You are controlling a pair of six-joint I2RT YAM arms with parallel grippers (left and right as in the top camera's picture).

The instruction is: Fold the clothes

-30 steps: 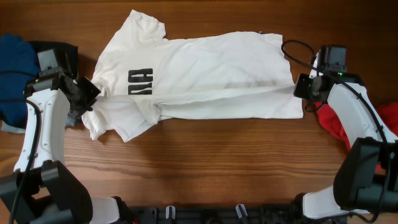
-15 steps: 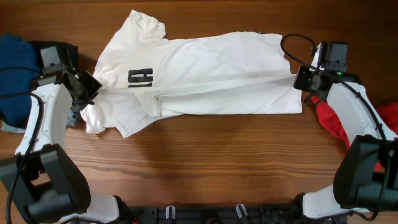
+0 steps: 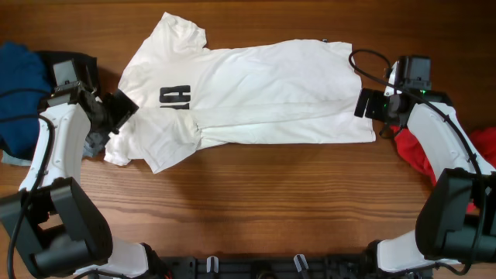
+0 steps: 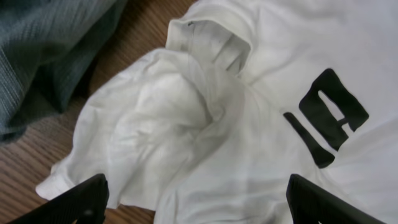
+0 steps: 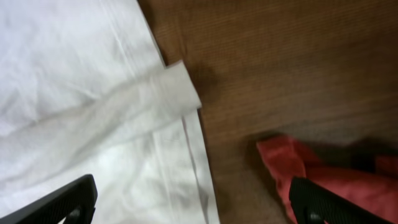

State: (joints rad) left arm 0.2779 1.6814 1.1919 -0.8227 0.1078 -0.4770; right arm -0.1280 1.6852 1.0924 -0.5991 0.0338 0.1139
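Observation:
A white T-shirt with black lettering lies across the table, its lower half folded up along its length. My left gripper hovers open over the shirt's collar end, where a bunched sleeve and the collar show below the wide-apart fingers. At the hem end my right gripper stands open above the folded hem corner, holding nothing. A red garment lies beside the right arm, its edge in the right wrist view.
A blue garment and a grey-green knit cloth lie at the table's left edge by the left arm. A black cable loops near the right gripper. Bare wood lies in front of the shirt.
Both grippers have opened and let go of the shirt. The folded edge has settled flat, and the left gripper has shifted slightly right over the collar end.

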